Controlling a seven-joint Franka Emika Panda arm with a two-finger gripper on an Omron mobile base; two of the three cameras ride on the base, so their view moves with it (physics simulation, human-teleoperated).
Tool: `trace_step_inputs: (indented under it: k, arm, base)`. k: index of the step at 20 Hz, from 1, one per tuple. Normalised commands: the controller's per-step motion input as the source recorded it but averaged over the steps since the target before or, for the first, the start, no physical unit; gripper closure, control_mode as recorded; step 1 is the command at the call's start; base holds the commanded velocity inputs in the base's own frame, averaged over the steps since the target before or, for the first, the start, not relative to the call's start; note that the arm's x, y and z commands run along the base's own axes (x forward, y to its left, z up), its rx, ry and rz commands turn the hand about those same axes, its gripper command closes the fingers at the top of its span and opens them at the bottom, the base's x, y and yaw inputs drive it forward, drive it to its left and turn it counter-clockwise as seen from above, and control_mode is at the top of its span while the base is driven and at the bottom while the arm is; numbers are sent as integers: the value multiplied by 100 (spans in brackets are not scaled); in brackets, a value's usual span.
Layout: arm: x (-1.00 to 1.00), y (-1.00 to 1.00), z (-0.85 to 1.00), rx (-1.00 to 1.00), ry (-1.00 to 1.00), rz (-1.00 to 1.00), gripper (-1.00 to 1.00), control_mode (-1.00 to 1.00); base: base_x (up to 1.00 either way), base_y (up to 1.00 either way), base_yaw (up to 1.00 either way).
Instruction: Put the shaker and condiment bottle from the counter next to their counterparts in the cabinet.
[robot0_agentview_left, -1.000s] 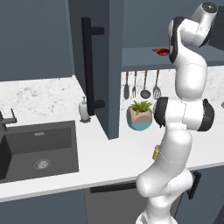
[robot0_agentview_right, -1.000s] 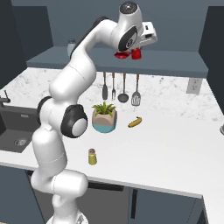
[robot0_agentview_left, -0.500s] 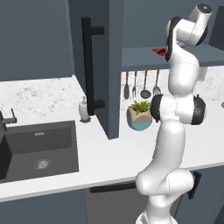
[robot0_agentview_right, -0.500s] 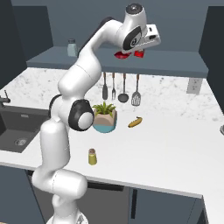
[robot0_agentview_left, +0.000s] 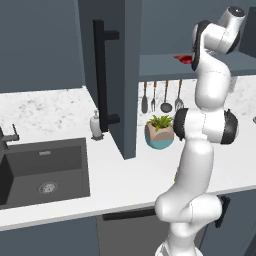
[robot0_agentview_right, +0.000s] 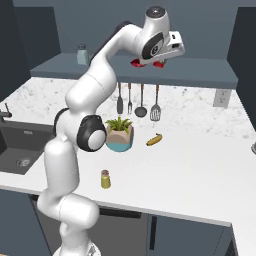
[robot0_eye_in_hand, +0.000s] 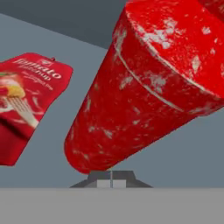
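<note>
Two red things lie close together on the cabinet (robot0_agentview_right: 210, 70) shelf: the condiment bottle (robot0_eye_in_hand: 144, 83) and, just beside it, a flat red pouch (robot0_eye_in_hand: 28, 105). In the hand view the pouch carries white script reading "Tomato" with a smaller line under it that looks like "ketchup", above a drawing of a fork and food; the bottle's scuffed red body shows no readable label. The bottle lies across that view, wide at upper right and narrowing toward lower left, right in front of the gripper (robot0_eye_in_hand: 111, 178). Its finger tips sit pressed side by side at the bottom of the view, below the bottle's narrow end; whether they touch the bottle cannot be told.

From the right base view the arm reaches up and forward, its hand (robot0_agentview_right: 170, 47) level over the shelf with red showing just beneath it. In the left base view the upper arm rises past the open cabinet door (robot0_agentview_left: 107, 75).

Down on the counter (robot0_agentview_right: 200, 170) the shaker (robot0_agentview_right: 105, 179) stands upright near the front edge, well apart from a potted plant (robot0_agentview_right: 119, 135) and a banana (robot0_agentview_right: 154, 139).
</note>
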Motion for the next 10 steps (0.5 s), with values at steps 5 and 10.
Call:
trace_step_inputs:
  k: [5, 10]
  arm:
    - [-53, 26, -73, -9, 0, 0, 100, -100]
    - [-48, 26, -43, -3, 0, 0, 100, -100]
  base:
    - [0, 0, 0]
    - [0, 0, 0]
